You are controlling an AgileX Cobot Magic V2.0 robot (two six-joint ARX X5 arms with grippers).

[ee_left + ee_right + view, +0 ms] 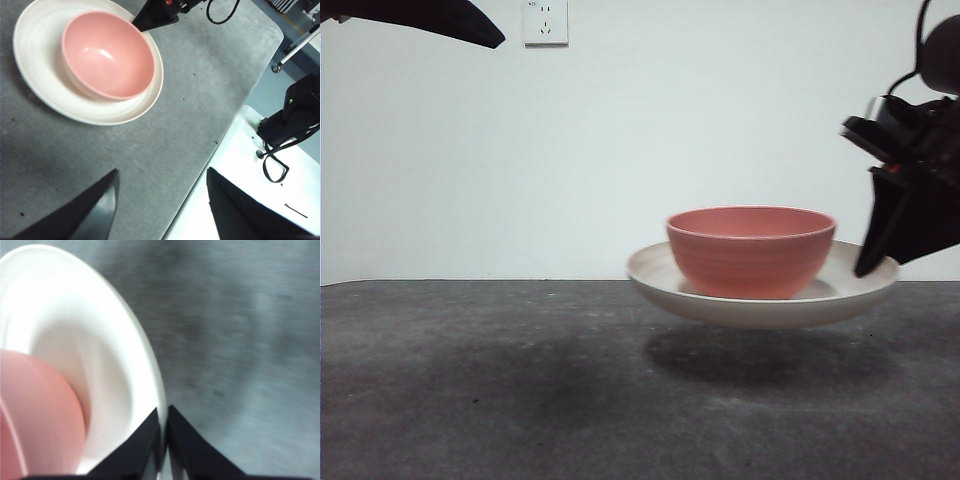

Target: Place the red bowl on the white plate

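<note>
The red bowl (pixel 750 250) stands upright in the white plate (pixel 760 308). The plate hangs a little above the grey table, with its shadow on the table below it. My right gripper (pixel 875 265) is shut on the plate's rim at its right side. In the right wrist view the jaws (pixel 164 440) pinch the plate's rim (pixel 115 340), with the bowl (pixel 35 410) beside them. The left wrist view looks down on the bowl (pixel 107 55), the plate (pixel 45 85) and the right gripper (pixel 155 17). My left gripper (pixel 162 200) is open and empty, high above the table.
The grey table (pixel 470 380) stretches to the left of the plate. A wall socket (pixel 545 20) is on the white wall behind. The left arm shows as a black tip (pixel 430 18) at the top left. Past the table's edge (pixel 227 130) sits a black device (pixel 295 115).
</note>
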